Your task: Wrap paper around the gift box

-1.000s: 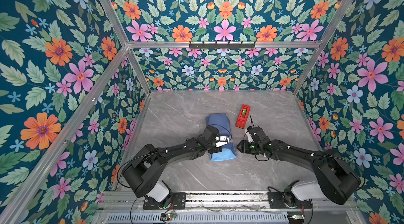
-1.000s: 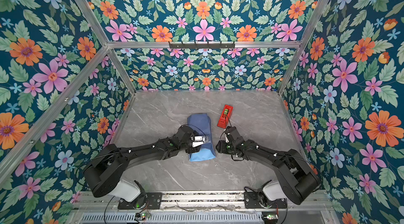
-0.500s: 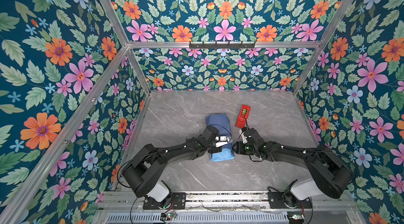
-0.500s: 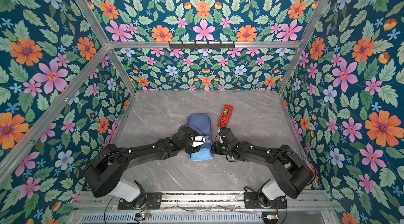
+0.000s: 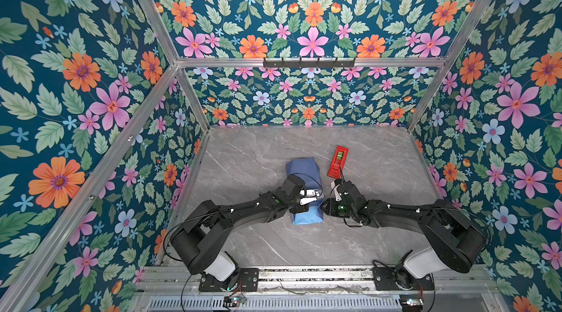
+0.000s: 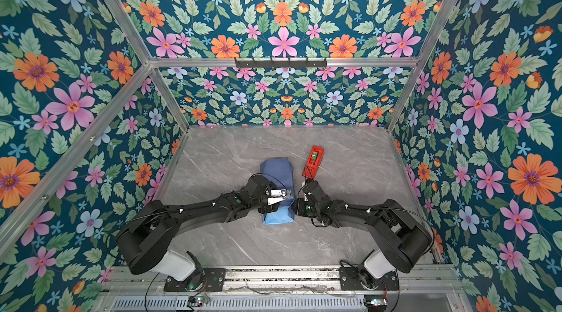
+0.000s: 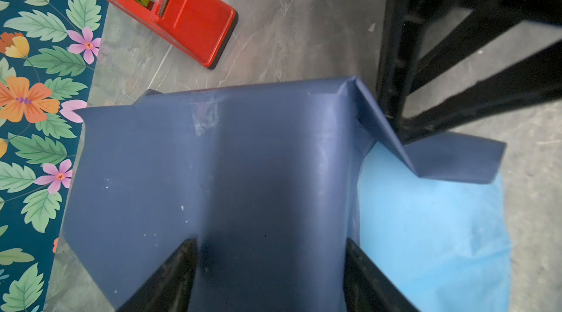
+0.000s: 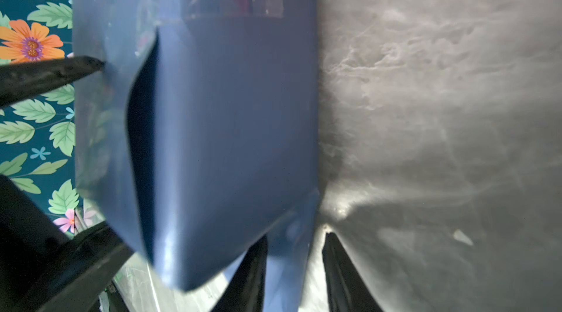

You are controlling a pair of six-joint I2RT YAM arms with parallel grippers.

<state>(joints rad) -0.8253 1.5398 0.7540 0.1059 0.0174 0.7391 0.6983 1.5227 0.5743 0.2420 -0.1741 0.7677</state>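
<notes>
Fingers (image 7: 179,271) of left gripper (image 5: 310,197) spread over paper (image 5: 301,171); gift box hidden inside, just beside tape dispenser (image 5: 338,161). Loose flap sat inside right gripper (image 8: 292,252); grip we couldn't confirm. We judged end-fold step; next: crease, tape.

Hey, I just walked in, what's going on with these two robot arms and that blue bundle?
Two robot arms are wrapping a gift; the box is hidden inside the blue paper on the marble table. The left end effector sits over the wrapped box, jaws spread wide, seemingly pinning it. The right end effector is at its side, jaws narrow around a paper edge; a firm grip can't be confirmed. A red tape dispenser lies nearby, untouched.
</notes>
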